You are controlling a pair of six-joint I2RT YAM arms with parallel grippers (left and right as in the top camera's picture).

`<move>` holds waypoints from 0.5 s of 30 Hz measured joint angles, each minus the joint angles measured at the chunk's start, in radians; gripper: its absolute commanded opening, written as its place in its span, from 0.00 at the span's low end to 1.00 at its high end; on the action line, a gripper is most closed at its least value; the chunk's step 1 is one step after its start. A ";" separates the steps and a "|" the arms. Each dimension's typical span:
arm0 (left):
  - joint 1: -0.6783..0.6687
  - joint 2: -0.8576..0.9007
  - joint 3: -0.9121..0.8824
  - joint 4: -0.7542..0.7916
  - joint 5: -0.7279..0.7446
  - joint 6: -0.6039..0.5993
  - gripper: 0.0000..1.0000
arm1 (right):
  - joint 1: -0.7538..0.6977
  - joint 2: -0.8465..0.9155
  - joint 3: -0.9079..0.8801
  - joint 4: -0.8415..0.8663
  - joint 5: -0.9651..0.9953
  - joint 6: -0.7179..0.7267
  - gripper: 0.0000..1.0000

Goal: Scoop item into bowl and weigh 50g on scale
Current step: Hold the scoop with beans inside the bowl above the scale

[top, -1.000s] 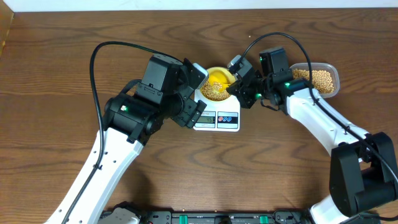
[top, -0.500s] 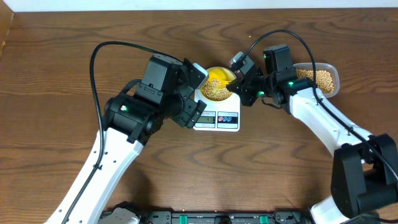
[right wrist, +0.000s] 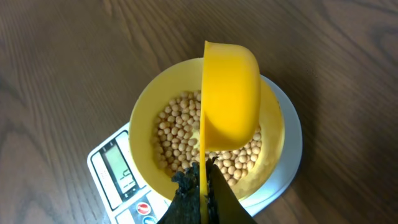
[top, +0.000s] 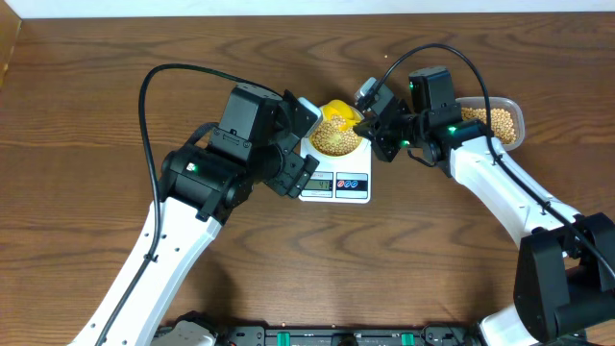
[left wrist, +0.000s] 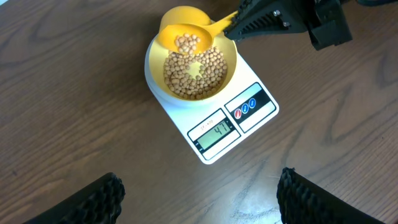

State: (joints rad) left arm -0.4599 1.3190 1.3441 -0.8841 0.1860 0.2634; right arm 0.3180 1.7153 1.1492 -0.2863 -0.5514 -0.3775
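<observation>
Beans [left wrist: 205, 78] sit in bowl [left wrist: 231, 65] (on the scale [left wrist: 245, 124]) and tilted scoop [left wrist: 171, 25].

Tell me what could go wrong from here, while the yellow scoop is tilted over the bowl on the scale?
1. The yellow plastic scoop, gripped by the right hand, holds some small round tan beans, and the white digital scale seems to read close to the target; tipping all may overshoot.
2. The scoop overhangs the rim of the round pale yellow bowl, so beans might drop onto the brown wooden table, unweighed.
</observation>
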 measured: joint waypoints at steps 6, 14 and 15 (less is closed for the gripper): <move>0.000 0.000 0.000 0.000 0.000 0.000 0.81 | 0.000 0.000 0.000 0.000 0.005 -0.030 0.01; 0.000 0.000 0.000 0.000 0.000 0.000 0.81 | 0.000 0.000 0.000 0.000 0.006 -0.040 0.01; 0.000 0.000 0.000 0.000 0.000 0.000 0.81 | 0.000 0.000 0.000 0.000 0.006 -0.043 0.01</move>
State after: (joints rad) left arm -0.4599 1.3190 1.3441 -0.8841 0.1860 0.2634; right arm 0.3180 1.7153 1.1492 -0.2859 -0.5453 -0.4202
